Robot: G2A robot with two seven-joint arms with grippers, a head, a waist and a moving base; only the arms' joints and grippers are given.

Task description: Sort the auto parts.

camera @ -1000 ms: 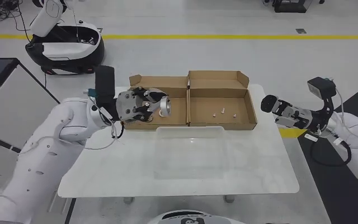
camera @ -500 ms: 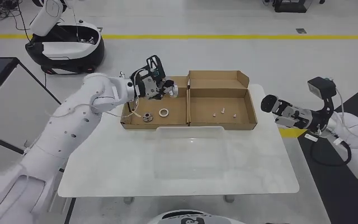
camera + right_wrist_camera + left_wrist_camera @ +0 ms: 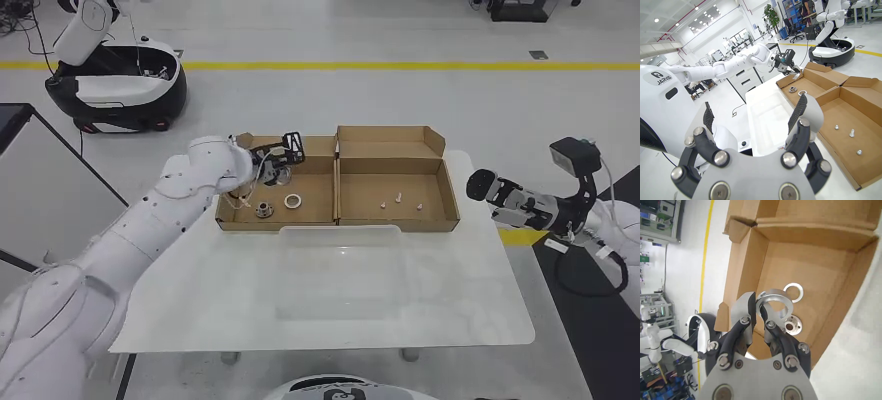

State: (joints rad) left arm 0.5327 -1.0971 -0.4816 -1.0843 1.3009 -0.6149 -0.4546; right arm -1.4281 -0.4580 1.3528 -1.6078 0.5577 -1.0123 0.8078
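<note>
On the far side of the desk (image 3: 450, 290) we see two open cardboard boxes side by side, sharing one wall. Our left box (image 3: 318, 192) has two loose parts on its floor: a flanged hub (image 3: 796, 326) and, just beside it to the right, a flat washer (image 3: 801, 292). Over the far part of that same box, the left jaws are clenched on a metal collar (image 3: 776, 293), the part being sorted. The right box (image 3: 365, 200) holds three small bolts (image 3: 851, 132), lying apart from one another around the middle of its floor. A clear plastic tray (image 3: 340, 275) lies on the near side of both boxes, its far rim just beside their near walls.

From the left wrist we can tell how the collar is gripped: the jaws pinch its rim, one side outside it and the other within the bore. A small threaded hole also shows in its side wall. From above, those details are too small for us to make out. From the right wrist we see the collar tilted and raised clear of the box floor, which the overhead view leaves unclear.

The right jaws are released, spread wide with nothing between them. They are held off the right edge of the desk, well apart from both boxes.

Beyond the desk, on the far left of the floor, stands another robot's dark and white base (image 3: 115, 85), near a yellow floor line (image 3: 400, 66)
</note>
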